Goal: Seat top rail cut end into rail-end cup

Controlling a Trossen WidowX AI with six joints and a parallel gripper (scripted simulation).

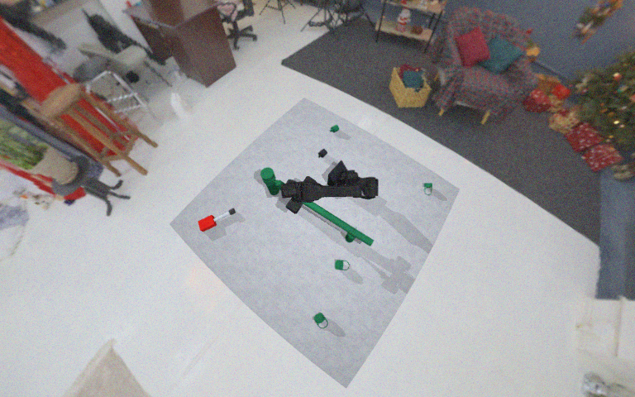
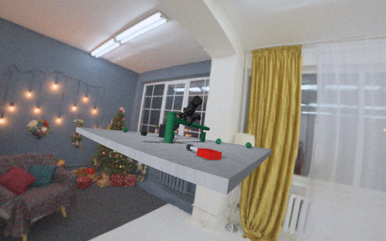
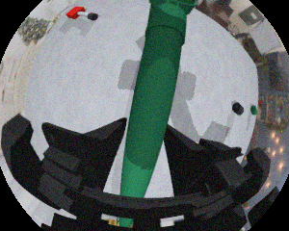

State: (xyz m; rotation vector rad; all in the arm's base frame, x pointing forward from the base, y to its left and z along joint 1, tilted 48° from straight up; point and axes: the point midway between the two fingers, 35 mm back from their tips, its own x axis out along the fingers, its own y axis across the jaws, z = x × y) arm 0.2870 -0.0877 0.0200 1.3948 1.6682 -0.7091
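Note:
The green rail (image 1: 338, 219) (image 2: 192, 124) (image 3: 156, 96) slopes down from the big green post (image 1: 268, 174) (image 2: 169, 128) to the loop cap on the small post (image 2: 202, 136). In the wrist view its near end runs into the wider rail-end cup (image 3: 167, 34); how deep it sits is hidden. The cup is high on the post, just below the post cap (image 2: 171, 113). My gripper (image 3: 144, 123) (image 1: 297, 198) is open a little, one finger on each side of the rail, close to its sides. Whether a finger still touches the rail cannot be told.
A red block with a pale shaft and dark tip (image 1: 207, 223) (image 2: 208, 153) (image 3: 76, 12) lies beyond the post. A small black piece (image 1: 322, 152) (image 2: 143, 133) (image 3: 238, 108) and several small green fittings, one here (image 1: 341, 265), lie on the grey table top (image 1: 262, 236).

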